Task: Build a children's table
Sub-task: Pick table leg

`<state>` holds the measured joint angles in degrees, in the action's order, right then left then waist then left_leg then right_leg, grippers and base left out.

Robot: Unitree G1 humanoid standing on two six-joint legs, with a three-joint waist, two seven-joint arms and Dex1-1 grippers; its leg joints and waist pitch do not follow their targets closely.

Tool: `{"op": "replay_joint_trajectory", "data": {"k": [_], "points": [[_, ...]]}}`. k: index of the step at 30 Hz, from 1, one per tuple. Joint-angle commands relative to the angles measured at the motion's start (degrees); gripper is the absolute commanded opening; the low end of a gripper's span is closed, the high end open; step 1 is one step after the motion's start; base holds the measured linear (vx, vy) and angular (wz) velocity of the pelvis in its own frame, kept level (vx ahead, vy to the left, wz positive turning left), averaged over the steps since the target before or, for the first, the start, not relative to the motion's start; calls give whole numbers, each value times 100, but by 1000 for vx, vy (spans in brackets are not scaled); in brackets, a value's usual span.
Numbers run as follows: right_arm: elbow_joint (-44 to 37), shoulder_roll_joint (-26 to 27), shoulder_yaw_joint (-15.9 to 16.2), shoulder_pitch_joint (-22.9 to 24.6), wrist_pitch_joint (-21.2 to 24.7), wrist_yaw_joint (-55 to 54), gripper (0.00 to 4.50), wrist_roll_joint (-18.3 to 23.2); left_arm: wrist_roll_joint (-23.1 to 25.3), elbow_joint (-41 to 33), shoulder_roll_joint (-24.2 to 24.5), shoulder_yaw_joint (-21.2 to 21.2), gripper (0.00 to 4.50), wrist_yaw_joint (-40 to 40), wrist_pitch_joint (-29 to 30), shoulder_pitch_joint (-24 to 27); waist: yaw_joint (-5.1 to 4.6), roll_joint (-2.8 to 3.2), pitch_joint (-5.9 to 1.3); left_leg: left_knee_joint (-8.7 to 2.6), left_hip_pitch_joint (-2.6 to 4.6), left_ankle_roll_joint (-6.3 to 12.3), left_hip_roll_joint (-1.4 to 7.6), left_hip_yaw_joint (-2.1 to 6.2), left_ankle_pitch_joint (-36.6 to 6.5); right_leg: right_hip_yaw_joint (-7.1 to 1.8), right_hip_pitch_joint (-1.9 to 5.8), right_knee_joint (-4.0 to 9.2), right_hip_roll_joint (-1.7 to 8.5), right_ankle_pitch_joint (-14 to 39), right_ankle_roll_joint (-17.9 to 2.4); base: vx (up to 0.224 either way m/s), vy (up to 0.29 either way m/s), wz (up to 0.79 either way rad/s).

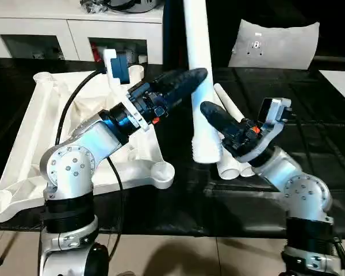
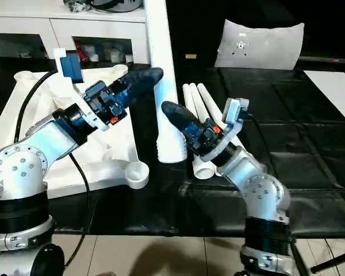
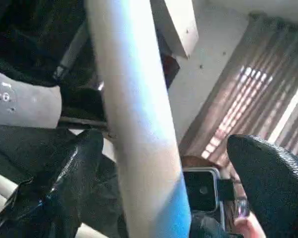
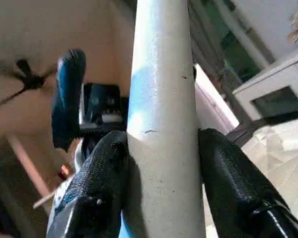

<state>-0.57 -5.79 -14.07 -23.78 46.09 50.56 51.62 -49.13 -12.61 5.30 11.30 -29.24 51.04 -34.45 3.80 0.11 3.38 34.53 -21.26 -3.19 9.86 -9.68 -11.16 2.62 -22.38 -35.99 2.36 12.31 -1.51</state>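
Observation:
The children's table top [image 1: 46,132] lies upside down on the left of the black table, ribs and round corner sockets [image 1: 161,172] facing up. One white leg [image 1: 201,86] stands upright just right of it, its threaded end low. My right gripper [image 1: 205,112] is shut on this leg near its lower end; both pads [image 4: 109,163] press its sides. My left gripper [image 1: 195,77] is open around the leg higher up, with its fingers [image 3: 79,163] set apart from the leg on either side. Other legs [image 2: 198,98] lie flat behind my right gripper.
A white cabinet [image 1: 75,29] with shelves stands behind the black table. A curved grey panel stands at the back right. A flat white board [image 1: 342,80] shows at the right edge. My left arm's black cable [image 1: 69,109] crosses the table top.

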Motion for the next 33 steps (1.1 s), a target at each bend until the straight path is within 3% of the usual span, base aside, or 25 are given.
{"op": "replay_joint_trajectory", "data": {"k": [1,4,5,6,8,9,11,12,13,18,20,21,23,27,29,33], "points": [[-277,-39,102,41,-8,69,184,18,2,-131,53,-141,450,58,59,9,30,-49,-384,-337,7,248,261,79,-197,-281,322,475,495,762,-879,0,0,0],[-334,-87,273,54,-178,51,184,-190,296,-112,81,-286,450,173,-111,60,29,-55,-375,-346,11,227,263,80,-263,-279,316,494,500,877,-834,0,0,0],[-352,-107,410,71,-383,2,184,-415,597,-102,85,-413,450,281,-304,108,26,-101,-374,-348,5,207,270,78,-299,-280,320,510,504,988,-785,0,0,0],[-352,-107,410,71,-383,2,184,-415,597,-102,85,-413,450,281,-304,108,32,-87,-368,-353,5,189,273,86,-311,-281,318,506,511,1043,-764,0,0,0],[-339,-55,625,69,-808,-217,184,-891,935,-102,27,-499,450,600,-531,115,28,-113,-368,-355,6,153,278,80,-314,-285,305,506,518,1136,-688,0,0,0],[-356,-45,738,93,-949,-283,184,-1065,1067,-96,-88,-474,450,840,-679,115,30,-157,-364,-359,-4,139,282,88,-288,-286,315,499,526,1130,-650,0,0,0],[-371,17,855,143,-1170,-438,184,-1291,1132,-80,-211,-408,450,1194,-670,98,28,-142,-368,-355,11,94,300,84,-321,-287,298,500,534,1065,-681,0,0,0],[-341,149,942,193,-1583,-690,184,-1633,1230,-144,-345,-380,450,1449,-792,127,14,-126,-374,-360,7,85,307,93,-288,-289,294,482,532,907,-723,0,0,0],[-324,197,1053,226,-1959,-865,184,-1969,1249,-170,-338,-440,450,1458,-805,140,4,-149,-379,-357,14,74,307,91,-285,-288,289,475,534,778,-763,0,0,0],[-249,279,1249,294,-2453,-1040,184,-2372,1388,-181,-319,-612,450,1523,-739,207,-13,-145,-384,-341,7,188,294,84,-151,-295,302,412,508,188,-915,0,0,0],[-121,360,1413,349,-2945,-1200,184,-2748,1537,-135,-401,-714,421,1783,-602,260,-10,-155,-395,-331,0,222,290,79,-123,-300,319,391,515,68,-951,0,0,0],[-121,360,1413,349,-2945,-1200,184,-2748,1537,-135,-401,-714,414,1783,-602,260,-8,-156,-395,-329,-1,236,297,82,-109,-297,307,392,516,51,-962,0,0,0],[28,426,1577,397,-3474,-1399,184,-3157,1836,-74,-417,-859,414,1936,-852,327,-20,-156,-402,-321,-13,272,297,85,-111,-295,309,388,516,5,-983,0,0,0],[73,450,1685,437,-3593,-1386,184,-3241,2055,6,-353,-980,414,1892,-1142,347,-34,-151,-380,-335,-15,291,297,87,-285,-300,308,417,512,214,-935,0,0,0],[144,446,1730,446,-3672,-1386,184,-3292,2223,22,-253,-1119,377,1837,-1258,337,-40,-146,-380,-340,-7,267,301,90,-358,-300,304,416,505,254,-931,0,0,0],[359,434,1771,391,-4020,-1487,184,-3518,2564,-22,-103,-1363,354,1842,-1406,336,-48,-132,-375,-343,-1,218,302,89,-459,-300,286,430,512,400,-907,0,0,0]]}}
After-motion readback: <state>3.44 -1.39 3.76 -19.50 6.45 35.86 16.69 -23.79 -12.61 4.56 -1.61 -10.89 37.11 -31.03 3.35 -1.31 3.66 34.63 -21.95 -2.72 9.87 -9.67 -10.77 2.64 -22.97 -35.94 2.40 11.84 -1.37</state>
